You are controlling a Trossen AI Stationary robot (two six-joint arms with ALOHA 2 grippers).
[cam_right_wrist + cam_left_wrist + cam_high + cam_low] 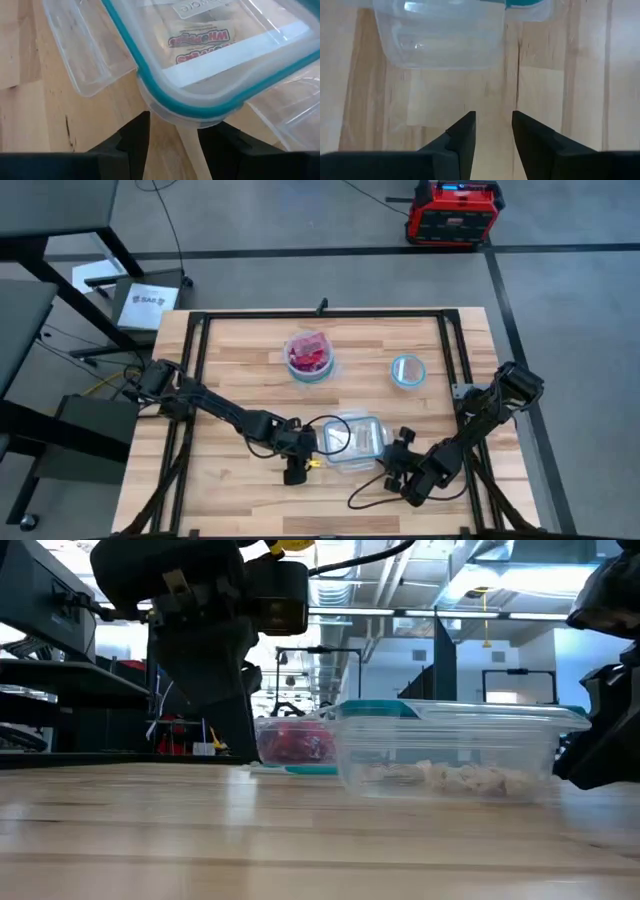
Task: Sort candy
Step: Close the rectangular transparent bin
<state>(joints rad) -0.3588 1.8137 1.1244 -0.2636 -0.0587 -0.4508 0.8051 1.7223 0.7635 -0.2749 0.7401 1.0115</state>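
The left gripper [293, 471] hangs low over the table [230, 380], just beside the left end of the tub [352, 440]. Its fingers [462, 137] stand a narrow gap apart and hold nothing; between them only bare wood shows, and the clear wall of the tub lies a little way ahead of them.

Near the middle, toward the far edge, stands a bowl [310, 356] filled with red candy [309, 355]. In the low view this red heap [295, 745] shows behind the left end of the tub [450, 745].

The tub stands at the middle of the near half of the table, between the two grippers, and its lid [210, 60] with the teal rim lies on it. Through the lid the right wrist view shows whitish candy [202, 42] with red print, and the low view shows a pale layer [460, 778] on the bottom. This candy is inside the closed tub, so neither gripper touches it.

Farther right and toward the far side stands a second bowl [407, 370]; I cannot tell what is in it.

The right gripper [396, 463] is at the right end of the tub. Its fingers [135, 135] are apart by a moderate gap, one on each side of a corner of the lid, and they do not clamp it.
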